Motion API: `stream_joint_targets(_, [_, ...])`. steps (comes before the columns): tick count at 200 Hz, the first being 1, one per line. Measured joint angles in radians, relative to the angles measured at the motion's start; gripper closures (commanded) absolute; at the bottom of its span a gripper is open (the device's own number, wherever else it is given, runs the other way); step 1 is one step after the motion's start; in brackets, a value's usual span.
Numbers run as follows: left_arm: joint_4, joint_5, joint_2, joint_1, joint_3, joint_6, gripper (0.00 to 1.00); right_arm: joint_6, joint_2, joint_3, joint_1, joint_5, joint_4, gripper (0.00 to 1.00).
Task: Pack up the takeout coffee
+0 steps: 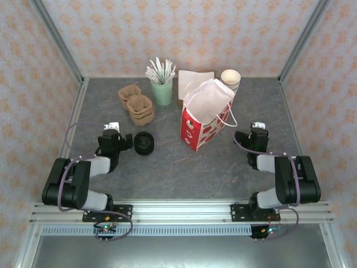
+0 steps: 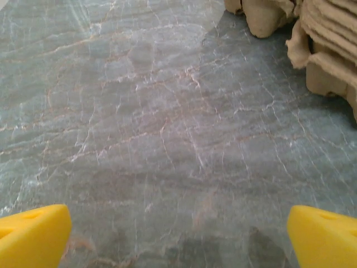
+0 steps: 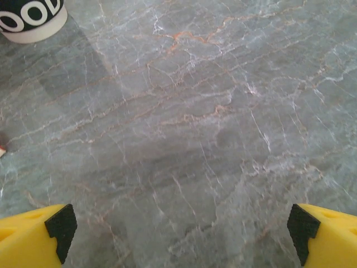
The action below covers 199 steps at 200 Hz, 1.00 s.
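Observation:
The takeout coffee cup (image 1: pixel 230 79) stands at the back right of the table, cream inside, with its top open. Its dark base with white letters (image 3: pixel 30 17) shows at the top left of the right wrist view. A stack of black lids (image 1: pixel 144 143) lies just right of my left gripper (image 1: pixel 119 143). That left gripper (image 2: pixel 178 240) is open over bare table. Over on the right side, my right gripper (image 1: pixel 252 134) sits low near the bag. The right gripper (image 3: pixel 181 234) is also open, with nothing between its yellow fingers.
A red and white paper bag (image 1: pixel 203 114) stands open in the middle. Behind it lie white napkins (image 1: pixel 192 78). A pale green cup of white sticks (image 1: pixel 162 89) and brown cardboard cup carriers (image 1: pixel 137 104) (image 2: pixel 326 50) sit at the back left.

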State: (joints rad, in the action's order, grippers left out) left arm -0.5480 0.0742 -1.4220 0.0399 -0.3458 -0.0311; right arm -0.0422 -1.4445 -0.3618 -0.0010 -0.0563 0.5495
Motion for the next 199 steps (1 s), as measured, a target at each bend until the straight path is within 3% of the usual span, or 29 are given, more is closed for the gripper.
stream_joint_targets(155, [-0.174,0.086,-0.059,0.006,-0.040,0.006,0.00,0.001,-0.063,-0.037,0.003,0.027,0.159,0.01])
stream_joint_targets(190, [-0.091,0.145,0.060,0.018,-0.045,0.000,0.00,0.014,0.011,-0.072,0.005,0.067,0.068,0.00])
stream_joint_targets(199, [-0.045,0.169,0.121,0.025,-0.056,-0.010,0.00,0.024,0.049,-0.097,0.005,0.082,0.014,0.05])
